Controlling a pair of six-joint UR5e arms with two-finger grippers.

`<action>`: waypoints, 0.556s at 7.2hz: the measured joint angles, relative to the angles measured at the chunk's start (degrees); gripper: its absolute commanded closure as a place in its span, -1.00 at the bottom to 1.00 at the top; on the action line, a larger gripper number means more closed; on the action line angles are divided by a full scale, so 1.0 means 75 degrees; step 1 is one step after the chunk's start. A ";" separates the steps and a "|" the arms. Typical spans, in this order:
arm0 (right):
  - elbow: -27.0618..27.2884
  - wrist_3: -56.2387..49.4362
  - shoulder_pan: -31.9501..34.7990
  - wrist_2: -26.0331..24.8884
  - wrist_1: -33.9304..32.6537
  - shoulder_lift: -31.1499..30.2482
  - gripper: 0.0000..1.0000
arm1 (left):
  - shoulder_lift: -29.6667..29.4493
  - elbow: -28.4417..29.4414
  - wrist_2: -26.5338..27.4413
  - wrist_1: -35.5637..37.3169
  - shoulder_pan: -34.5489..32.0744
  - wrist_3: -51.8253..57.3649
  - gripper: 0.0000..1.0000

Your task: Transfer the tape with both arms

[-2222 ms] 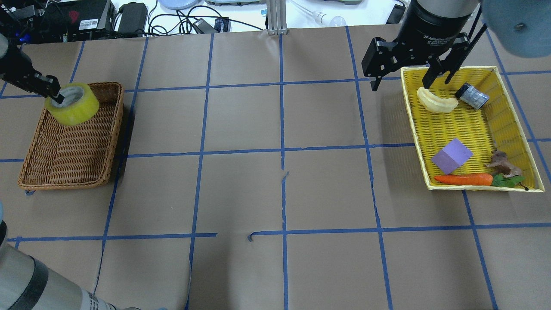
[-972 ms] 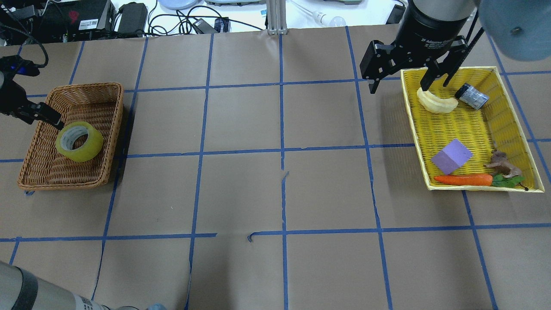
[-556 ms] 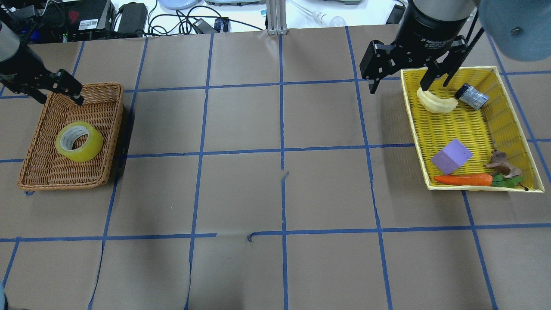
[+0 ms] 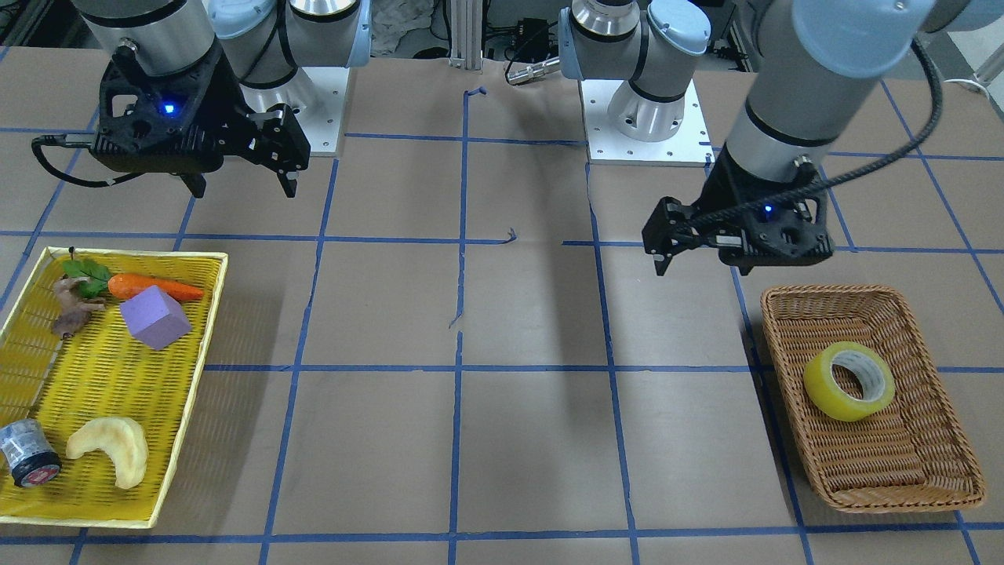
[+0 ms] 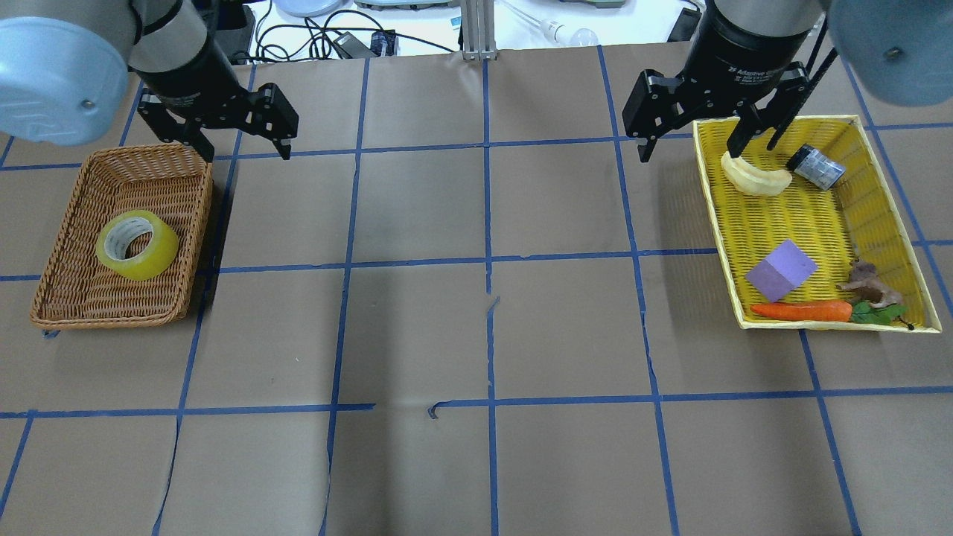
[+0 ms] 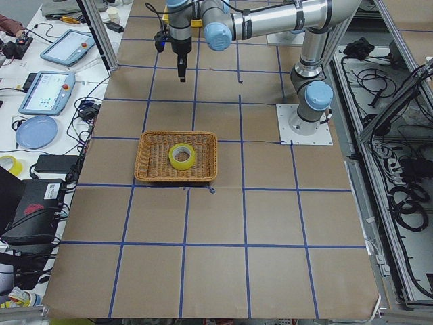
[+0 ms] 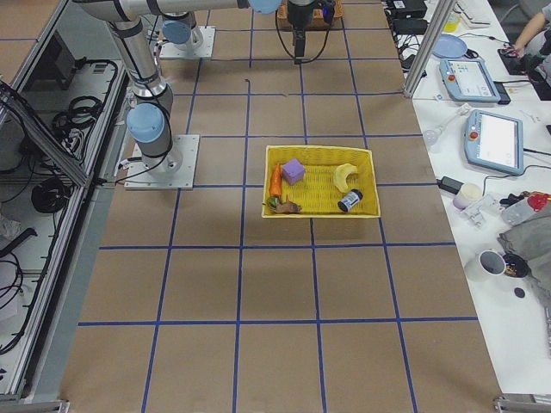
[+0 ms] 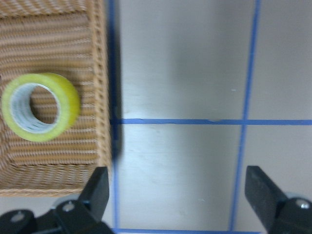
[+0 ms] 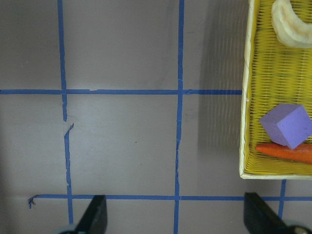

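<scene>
The yellow tape point(image 5: 137, 244) lies flat in the wicker basket point(image 5: 112, 294) at the table's left, free of both grippers. It also shows in the front view point(image 4: 849, 380), the exterior left view point(image 6: 181, 156) and the left wrist view point(image 8: 40, 106). My left gripper point(image 5: 246, 152) is open and empty, up in the air beside the basket's far right corner point(image 4: 700, 267). My right gripper point(image 5: 689, 152) is open and empty at the far left corner of the yellow basket point(image 5: 808, 216) in the top view, and by its far right corner in the front view point(image 4: 243, 192).
The yellow basket point(image 4: 102, 369) holds a carrot point(image 5: 800, 310), a purple block point(image 5: 780, 269), a pale banana-shaped piece point(image 5: 756, 177), a silver-wrapped cylinder point(image 5: 817, 166) and a small brown figure point(image 5: 867, 283). Brown paper with blue tape lines covers the table between the baskets.
My left gripper held the tape over the wicker basket, let it drop in, then drew away and moved right past the basket's far corner. My right gripper barely moved.
</scene>
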 measured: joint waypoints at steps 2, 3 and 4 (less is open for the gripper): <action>0.0000 -0.0007 0.0000 0.0000 0.0000 0.0000 -1.00 | 0.0260 0.0007 0.0008 -0.0112 -0.0342 -0.0094 -1.00; 0.0000 -0.0008 0.0000 0.0000 0.0002 0.0000 -1.00 | 0.0327 -0.0028 0.0006 -0.0130 -0.0363 -0.0069 -1.00; 0.0000 -0.0008 0.0000 0.0000 0.0007 0.0000 -1.00 | 0.0407 -0.0072 0.0001 -0.0218 -0.0365 -0.0043 -1.00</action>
